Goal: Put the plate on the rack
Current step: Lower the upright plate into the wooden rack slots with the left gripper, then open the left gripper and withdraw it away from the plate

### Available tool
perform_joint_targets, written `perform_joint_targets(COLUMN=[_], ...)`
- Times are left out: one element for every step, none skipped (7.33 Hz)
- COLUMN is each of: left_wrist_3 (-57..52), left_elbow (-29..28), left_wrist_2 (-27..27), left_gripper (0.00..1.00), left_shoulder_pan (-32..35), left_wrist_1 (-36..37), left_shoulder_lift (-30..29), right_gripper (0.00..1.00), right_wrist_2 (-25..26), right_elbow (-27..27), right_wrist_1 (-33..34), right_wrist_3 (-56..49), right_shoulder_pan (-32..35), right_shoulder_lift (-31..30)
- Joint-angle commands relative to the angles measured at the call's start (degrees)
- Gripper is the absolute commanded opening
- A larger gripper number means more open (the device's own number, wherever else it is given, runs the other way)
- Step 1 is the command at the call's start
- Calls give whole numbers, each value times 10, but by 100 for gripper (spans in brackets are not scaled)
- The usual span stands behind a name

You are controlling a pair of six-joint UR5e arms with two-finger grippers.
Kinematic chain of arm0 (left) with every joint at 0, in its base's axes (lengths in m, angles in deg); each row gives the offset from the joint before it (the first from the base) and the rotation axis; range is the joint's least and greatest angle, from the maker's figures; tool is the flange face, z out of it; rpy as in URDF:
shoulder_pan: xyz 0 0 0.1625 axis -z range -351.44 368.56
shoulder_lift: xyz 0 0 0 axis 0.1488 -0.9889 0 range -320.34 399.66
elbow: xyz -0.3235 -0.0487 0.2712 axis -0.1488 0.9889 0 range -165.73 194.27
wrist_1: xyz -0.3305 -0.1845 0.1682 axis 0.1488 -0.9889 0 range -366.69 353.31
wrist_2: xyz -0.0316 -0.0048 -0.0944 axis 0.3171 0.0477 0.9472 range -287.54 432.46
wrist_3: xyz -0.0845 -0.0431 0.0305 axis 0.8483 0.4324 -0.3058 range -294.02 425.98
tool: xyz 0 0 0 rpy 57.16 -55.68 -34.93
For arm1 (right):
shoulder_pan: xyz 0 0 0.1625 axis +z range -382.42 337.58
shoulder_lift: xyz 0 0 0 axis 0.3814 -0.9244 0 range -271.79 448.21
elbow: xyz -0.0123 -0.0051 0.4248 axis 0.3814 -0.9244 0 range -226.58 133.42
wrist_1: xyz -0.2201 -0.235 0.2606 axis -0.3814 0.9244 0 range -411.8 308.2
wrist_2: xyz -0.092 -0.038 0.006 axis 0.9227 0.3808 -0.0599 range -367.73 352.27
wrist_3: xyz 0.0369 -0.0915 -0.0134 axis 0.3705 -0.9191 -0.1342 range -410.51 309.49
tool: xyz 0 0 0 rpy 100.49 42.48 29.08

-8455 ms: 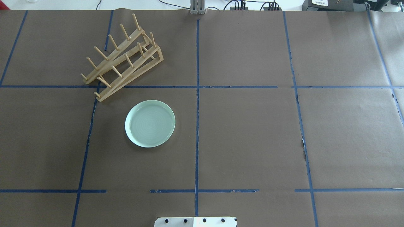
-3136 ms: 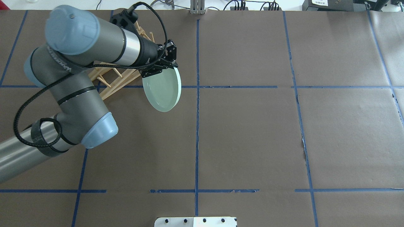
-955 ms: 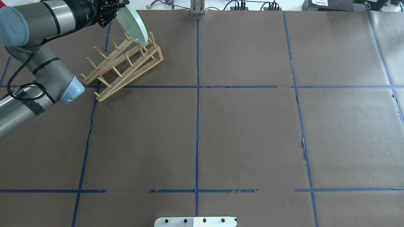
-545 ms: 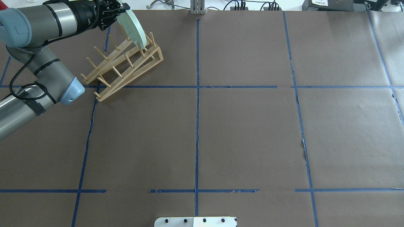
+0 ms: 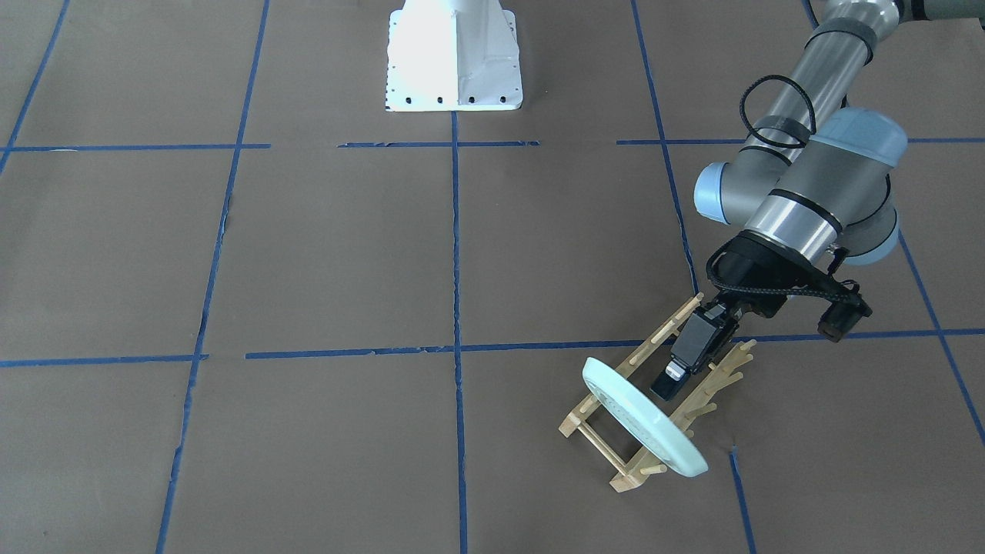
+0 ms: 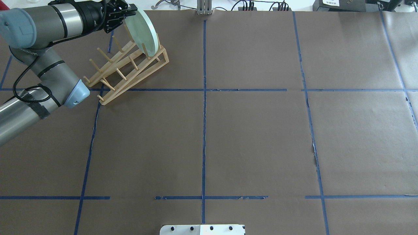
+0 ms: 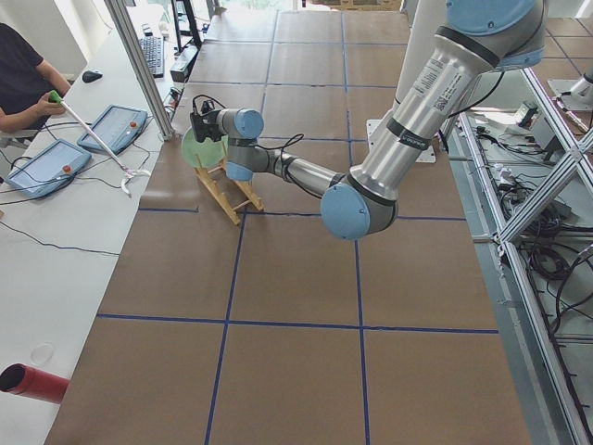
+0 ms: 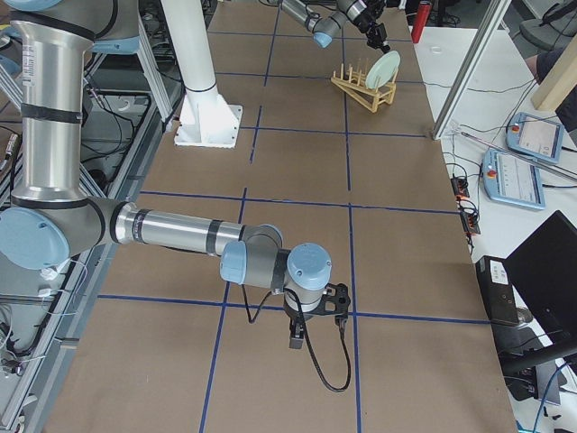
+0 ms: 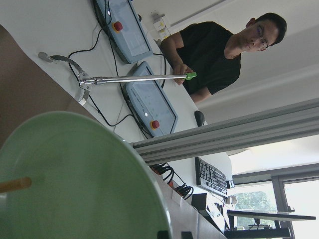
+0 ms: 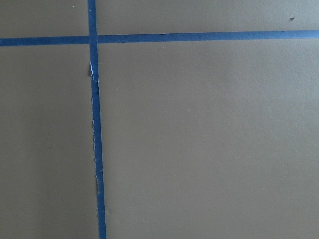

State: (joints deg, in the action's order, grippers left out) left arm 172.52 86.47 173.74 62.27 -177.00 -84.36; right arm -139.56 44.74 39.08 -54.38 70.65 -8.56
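The round pale mint-green plate [image 6: 145, 32] stands tilted among the pegs at the one-o'clock end of the small light-wood dish rack [image 6: 141, 77], which sits at eleven o'clock on the brown-papered table [image 6: 248, 137]. The left gripper [image 6: 130, 9] is at the plate's ten-o'clock rim; whether it clamps the rim or sits free of it, I cannot tell. The right gripper [image 8: 315, 317] is open and empty above bare table.

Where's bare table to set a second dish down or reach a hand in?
Free: the table right of the centre tape line, and the left-of-centre cell between the rack and the robot base. Crowded: the far-left corner, where the rack, the plate and the left gripper sit, with the arm overhanging.
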Motion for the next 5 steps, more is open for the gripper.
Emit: perform_joint_targets(left_wrist_3=[1,-4,-21,-108,-222], left_elbow=[7,48,77,128,164], left_wrist_2=[1,34,122,192,231], left_gripper=[100,100,100,100,100], left_shoulder_pan=[3,11,48,85,116], left_wrist_1=[12,46,128,188,241], left_shoulder_lift=[-4,7,23,67,118], right_gripper=[100,100,100,100,100], right_wrist_2=[0,0,0,0,0], right_elbow=[0,0,0,0,0], right_wrist_1=[0,0,0,0,0], right_wrist_3=[0,0,0,0,0], right_shoulder_pan=[0,0,0,0,0], right_shoulder_lift=[0,0,0,0,0])
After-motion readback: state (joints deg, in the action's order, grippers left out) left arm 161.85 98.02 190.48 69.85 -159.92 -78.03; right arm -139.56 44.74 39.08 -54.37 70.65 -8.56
